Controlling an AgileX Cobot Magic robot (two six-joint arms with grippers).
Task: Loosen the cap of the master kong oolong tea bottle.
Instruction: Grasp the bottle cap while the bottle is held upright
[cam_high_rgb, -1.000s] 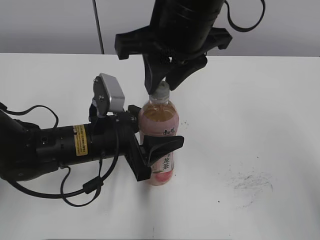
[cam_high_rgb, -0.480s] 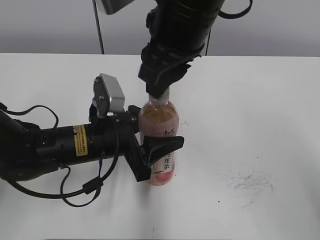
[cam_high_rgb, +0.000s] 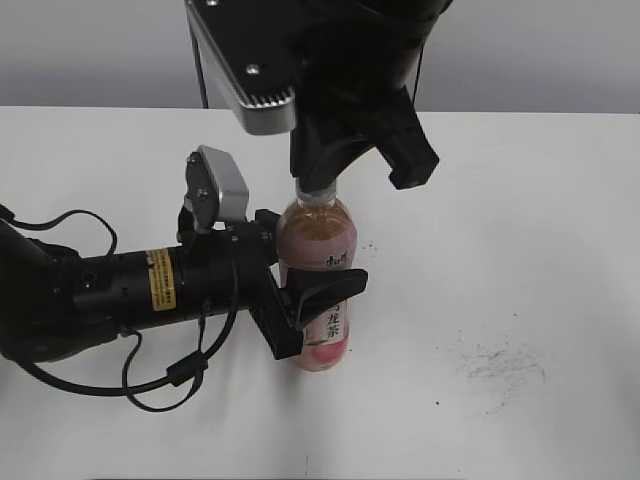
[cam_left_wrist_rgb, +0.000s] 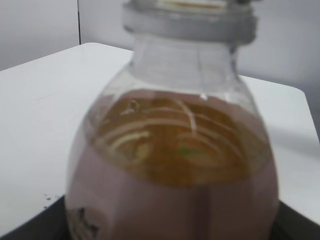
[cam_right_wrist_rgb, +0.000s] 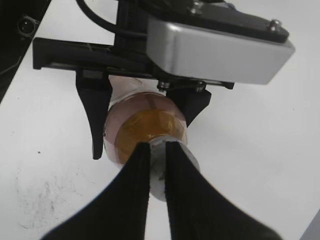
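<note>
While the left gripper (cam_high_rgb: 305, 315) clamps the master kong oolong tea bottle (cam_high_rgb: 318, 285) upright on the counter (cam_high_rgb: 520, 260), the right gripper (cam_right_wrist_rgb: 157, 165) — fingers nearly shut over the cap (cam_right_wrist_rgb: 159, 167) — has rotated since a second ago; the loosening twist is probably under way.

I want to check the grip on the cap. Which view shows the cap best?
The right wrist view: it looks down on the cap under the nearly shut right tool fingers. In the exterior view the cap is mostly hidden by that tool. The left wrist view is blurred, showing only its lower rim.
</note>
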